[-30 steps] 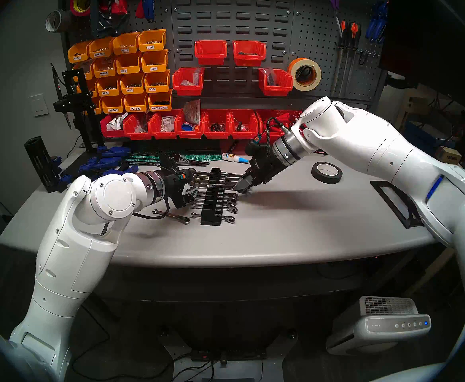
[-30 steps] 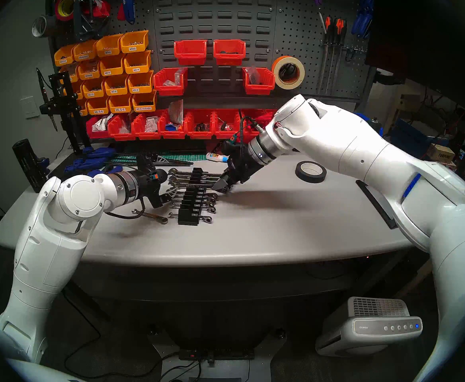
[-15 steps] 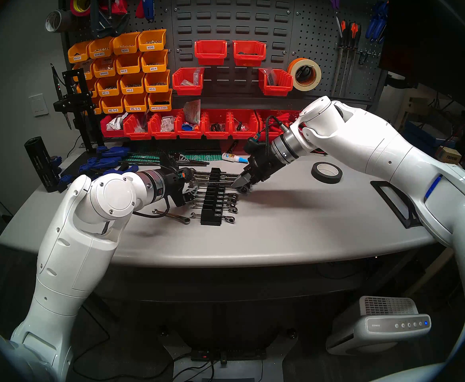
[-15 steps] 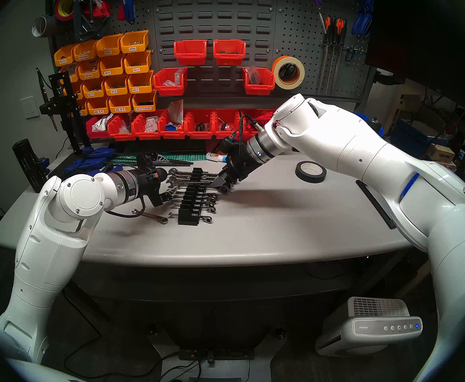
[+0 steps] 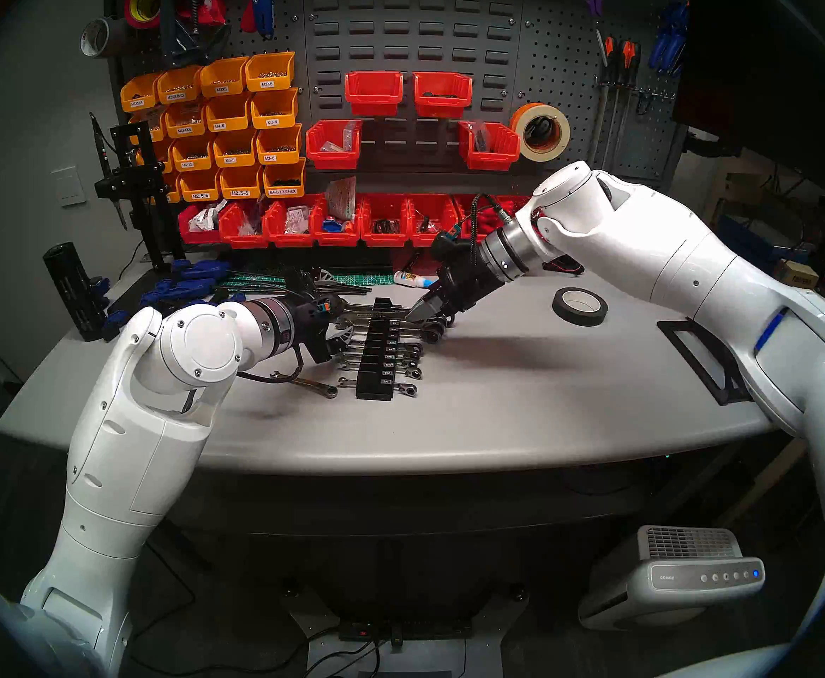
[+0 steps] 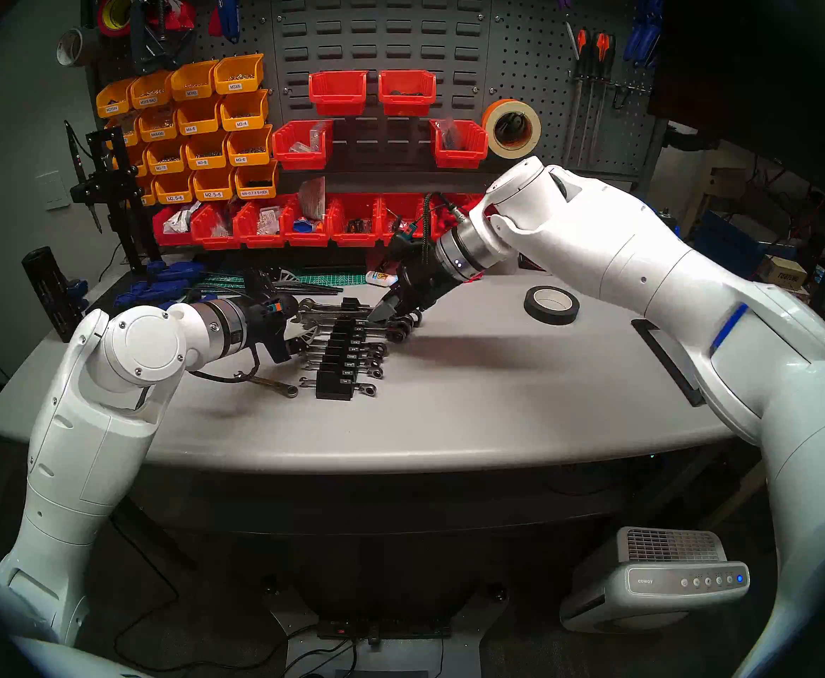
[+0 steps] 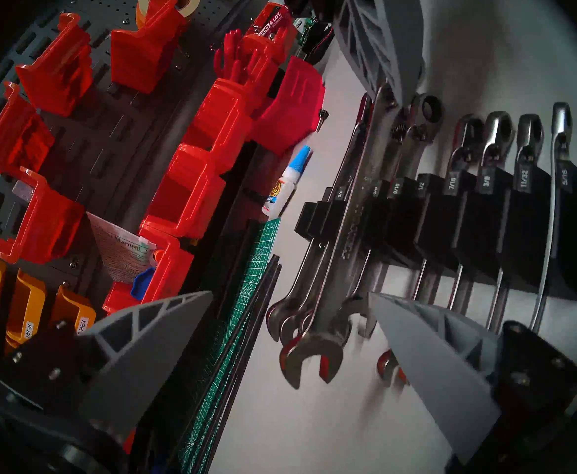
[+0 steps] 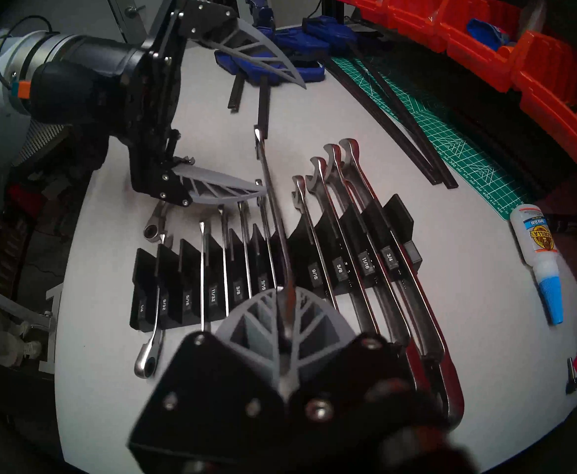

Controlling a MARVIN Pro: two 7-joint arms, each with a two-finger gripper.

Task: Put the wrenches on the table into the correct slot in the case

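The black case (image 5: 376, 364) (image 8: 314, 244) lies mid-table (image 5: 498, 408) with several chrome wrenches in its labelled slots. My right gripper (image 5: 420, 315) (image 8: 282, 292) is shut on the ring end of the long wrench (image 8: 273, 206) (image 7: 345, 223), holding it tilted above the case's middle slots. The wrench's open jaw end (image 7: 309, 357) sits between the spread fingers of my open left gripper (image 5: 334, 307) (image 7: 290, 377), untouched by them. The short wrench (image 5: 310, 386) (image 6: 271, 386) lies flat on the table left of the case's near end.
A glue bottle (image 5: 415, 280) and a green cutting mat (image 5: 351, 277) lie behind the case. Blue clamps (image 5: 190, 285) sit at back left, a black tape roll (image 5: 579, 306) and a black frame (image 5: 699, 359) at the right. Red bins (image 5: 337, 222) line the back.
My right gripper has risen and drawn back a little, lifting the long wrench off the case. The left gripper has shifted slightly up and back, still open.
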